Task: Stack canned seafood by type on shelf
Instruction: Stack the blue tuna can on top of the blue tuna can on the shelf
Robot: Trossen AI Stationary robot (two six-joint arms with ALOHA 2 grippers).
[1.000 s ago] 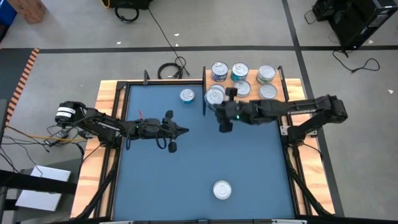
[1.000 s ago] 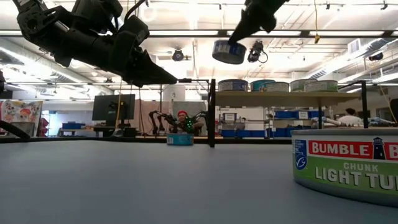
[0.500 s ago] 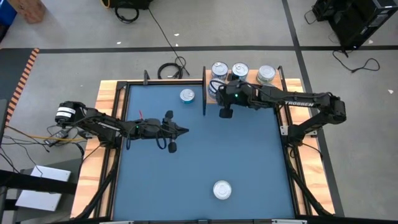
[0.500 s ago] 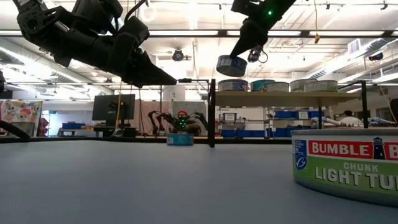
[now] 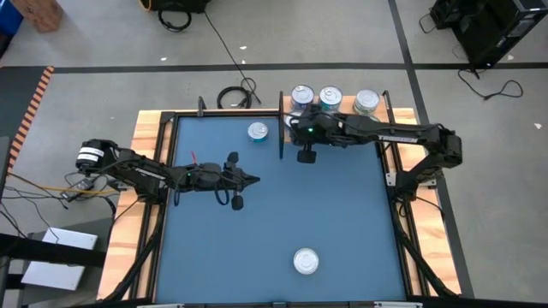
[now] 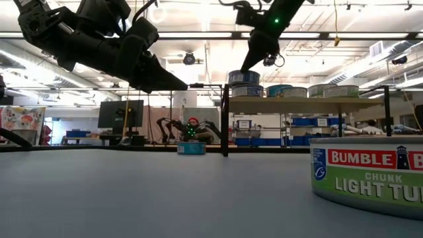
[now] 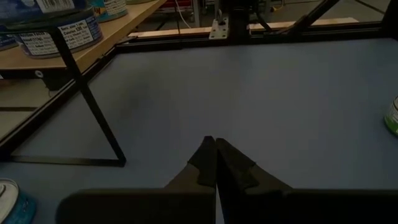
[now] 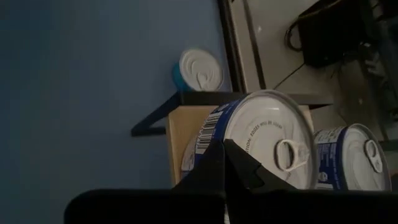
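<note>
Green-labelled tin (image 6: 370, 177) cut off at frame edge.

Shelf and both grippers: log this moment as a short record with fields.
right gripper: shut on top tin at its rim, over the shelf end that is leftmost in the high view
top tin: sits on lower tin
left gripper: shut, empty, above the mat
loose tins: two on the mat, one beside the shelf, one far from it
</note>
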